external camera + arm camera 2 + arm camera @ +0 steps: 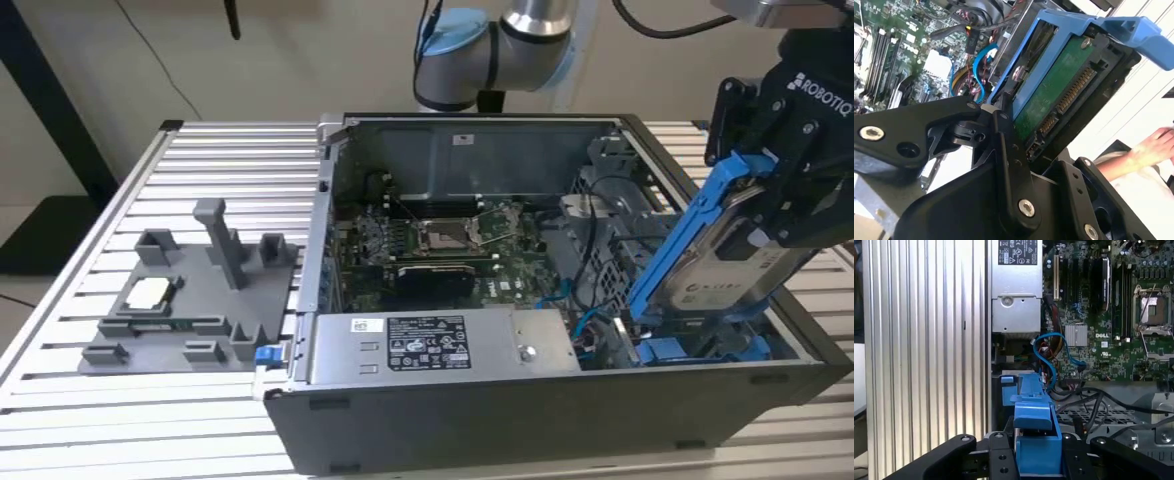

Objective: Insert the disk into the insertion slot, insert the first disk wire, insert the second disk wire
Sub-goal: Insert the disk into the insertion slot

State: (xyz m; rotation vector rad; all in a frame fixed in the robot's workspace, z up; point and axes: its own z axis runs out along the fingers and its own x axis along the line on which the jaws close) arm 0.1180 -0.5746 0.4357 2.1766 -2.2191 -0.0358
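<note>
The disk, silver-grey with a white label and clipped in its blue carrier frame, stands steeply tilted at the three o'clock side of the open computer case in the exterior view. Its upper end leans toward one o'clock. Its lower end is down at the insertion slot, whose blue rails lie at about four o'clock of the case interior. I cannot tell whether that end touches the rails.

The gripper is clenched on the disk's upper half, with its black fingers pressed against the carrier. The second wrist view shows the disk's green circuit board and connector edge.

A blue data cable loops near the slot. The motherboard fills the case's middle, and the grey power-supply box sits along its six o'clock edge. The case rests on a slatted aluminium table, with a grey fixture plate just beside it at nine o'clock. In the second wrist view, a person's hand shows beyond the disk.
</note>
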